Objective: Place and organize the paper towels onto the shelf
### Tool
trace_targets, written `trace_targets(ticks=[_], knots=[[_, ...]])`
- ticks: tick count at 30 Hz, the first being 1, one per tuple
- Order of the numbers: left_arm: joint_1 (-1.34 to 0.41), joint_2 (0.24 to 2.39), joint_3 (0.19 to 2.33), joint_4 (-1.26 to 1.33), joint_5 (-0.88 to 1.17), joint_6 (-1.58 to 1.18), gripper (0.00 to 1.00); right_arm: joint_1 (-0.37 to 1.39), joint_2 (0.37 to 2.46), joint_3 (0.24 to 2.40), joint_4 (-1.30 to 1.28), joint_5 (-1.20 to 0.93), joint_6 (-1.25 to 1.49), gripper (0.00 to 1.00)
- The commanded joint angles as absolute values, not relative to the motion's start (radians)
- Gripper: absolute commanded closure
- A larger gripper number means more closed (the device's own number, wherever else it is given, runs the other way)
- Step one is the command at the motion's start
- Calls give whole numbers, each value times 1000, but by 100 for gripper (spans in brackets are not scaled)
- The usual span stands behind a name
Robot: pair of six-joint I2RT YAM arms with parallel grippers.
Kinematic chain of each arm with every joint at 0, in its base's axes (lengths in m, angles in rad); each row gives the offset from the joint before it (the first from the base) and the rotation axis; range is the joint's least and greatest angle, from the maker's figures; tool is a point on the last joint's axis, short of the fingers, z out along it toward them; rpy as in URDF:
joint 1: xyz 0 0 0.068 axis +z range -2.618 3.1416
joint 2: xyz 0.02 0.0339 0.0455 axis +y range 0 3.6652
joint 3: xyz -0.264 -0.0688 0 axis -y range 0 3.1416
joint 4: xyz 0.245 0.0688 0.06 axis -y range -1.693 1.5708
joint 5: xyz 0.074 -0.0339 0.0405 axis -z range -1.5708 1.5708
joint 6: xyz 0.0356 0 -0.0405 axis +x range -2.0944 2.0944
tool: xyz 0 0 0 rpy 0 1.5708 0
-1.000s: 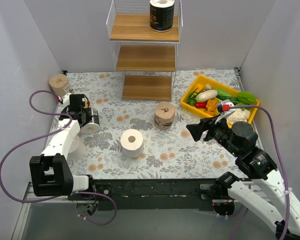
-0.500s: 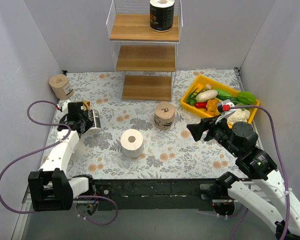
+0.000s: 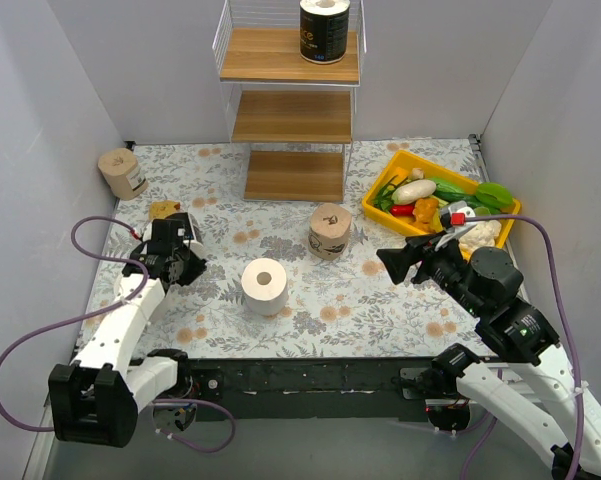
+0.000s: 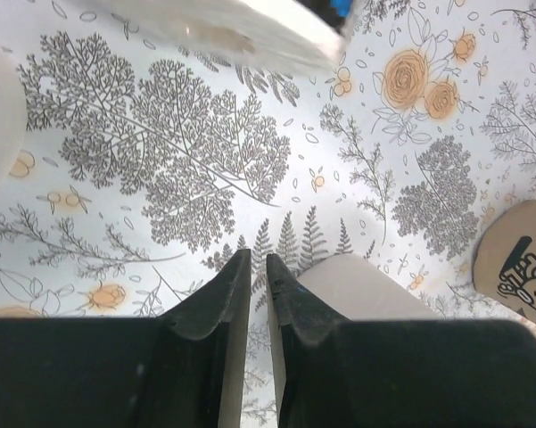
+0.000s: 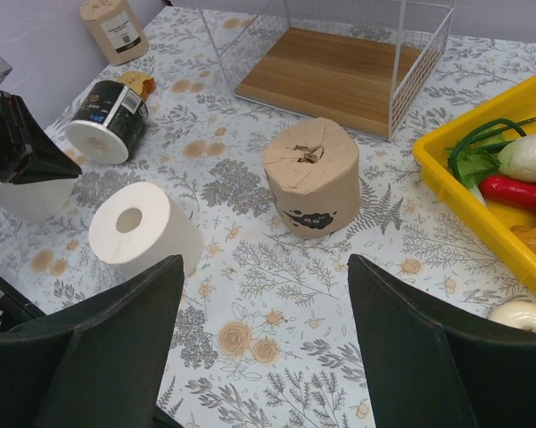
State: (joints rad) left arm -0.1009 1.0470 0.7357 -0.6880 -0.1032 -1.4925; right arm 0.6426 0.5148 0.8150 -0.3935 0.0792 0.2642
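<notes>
On the top board of the shelf: one black-wrapped roll stands upright, its upper rim cut off by the edge of the overhead view.
Second black roll: it lies on its side on the table beside the left arm. The right wrist view shows it plainly, but overhead the left gripper covers it.
Tan rolls: the nearer tan roll stands upright just in front of the shelf, and the corner tan roll stands upright far left, by the wall.
White rolls: the centre white roll stands upright, core up. The other white roll is largely hidden behind the left arm.
Left gripper: its fingers are drawn together to a bare slit with nothing between them, pointed down at the flowered cloth. A blurred roll end crosses the top of its own view.
Right gripper: its fingers are spread wide and empty, above the table and apart from every roll.
Yellow tray: it sits at the right and holds vegetables, and the right wrist view cuts it off.
</notes>
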Motion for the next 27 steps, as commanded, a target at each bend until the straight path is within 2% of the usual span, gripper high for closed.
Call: trace_targets(ticks=[1,5,7,8,12,27], knots=[[-115,976,735,-761,-114,-1571,87,644,495,842,-362,95,241,19],[-115,943,787,-703,-126,-1504,79,644,483,853,-365,103,241,18],[-114,1001,854,-690,-226,-1447,73,644,480,856,-360,92,244,18],[-110,1037,944,-713,-274,-1413,73,646,479,859,-364,89,244,18],[-25,1193,1072,-758,-318,-1335,78,644,472,877,-388,78,250,18],[132,1324,1052,-660,-212,-1267,83,644,448,853,-371,95,233,18]])
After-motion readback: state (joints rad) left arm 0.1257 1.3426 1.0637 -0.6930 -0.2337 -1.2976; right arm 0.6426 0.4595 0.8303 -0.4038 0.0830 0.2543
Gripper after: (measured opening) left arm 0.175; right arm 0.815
